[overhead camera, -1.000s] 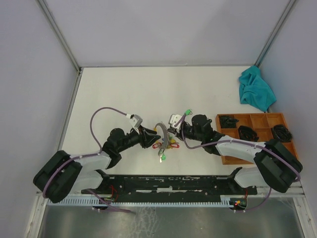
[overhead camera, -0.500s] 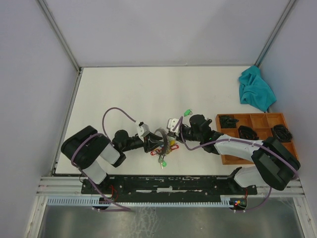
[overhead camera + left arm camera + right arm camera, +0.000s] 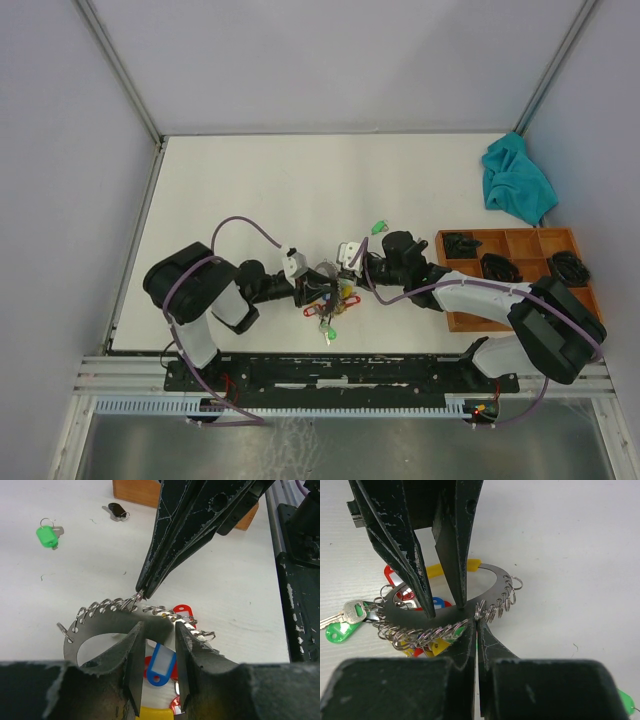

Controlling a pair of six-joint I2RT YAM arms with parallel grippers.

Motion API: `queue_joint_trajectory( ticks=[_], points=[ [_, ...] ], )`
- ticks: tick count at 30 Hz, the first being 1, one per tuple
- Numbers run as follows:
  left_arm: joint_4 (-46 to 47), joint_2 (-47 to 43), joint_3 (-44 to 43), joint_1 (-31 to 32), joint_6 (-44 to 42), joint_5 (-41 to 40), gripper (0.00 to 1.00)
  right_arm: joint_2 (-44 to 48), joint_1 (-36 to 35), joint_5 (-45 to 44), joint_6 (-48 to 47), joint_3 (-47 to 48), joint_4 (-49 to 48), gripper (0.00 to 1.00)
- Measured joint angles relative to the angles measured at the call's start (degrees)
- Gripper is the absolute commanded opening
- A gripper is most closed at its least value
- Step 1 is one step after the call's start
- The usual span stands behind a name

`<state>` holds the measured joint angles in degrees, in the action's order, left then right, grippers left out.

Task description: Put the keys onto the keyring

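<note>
White table (image 3: 300,180) fills the walled cell. Left of centre, the left gripper (image 3: 157,627) stands over the keyring (image 3: 100,625), its fingers parted astride the flat silvery band; whether they pinch it cannot be told. Red, yellow and green tags hang below the band, along with a blue tag (image 3: 159,662) (no lettering legible on its white insert). From the right, the right gripper (image 3: 140,594) is clamped tight on one small wire loop of the keyring. Beyond lie a green-headed key (image 3: 47,534) and a black-headed key (image 3: 117,511), loose and apart. Further right sit a wooden tray (image 3: 505,232) and a teal cloth (image 3: 517,185).
</note>
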<state>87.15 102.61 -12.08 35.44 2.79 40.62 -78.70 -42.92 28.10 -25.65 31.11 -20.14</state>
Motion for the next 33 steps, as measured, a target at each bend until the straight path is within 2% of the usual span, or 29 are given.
queue_joint_trajectory(
  ticks=[33],
  points=[
    [-0.04, -1.62, -0.98, -0.11, -3.37, -1.75, 0.39, 0.26, 0.28, 2.43, -1.25, 1.81, 2.03, 0.02]
  ],
)
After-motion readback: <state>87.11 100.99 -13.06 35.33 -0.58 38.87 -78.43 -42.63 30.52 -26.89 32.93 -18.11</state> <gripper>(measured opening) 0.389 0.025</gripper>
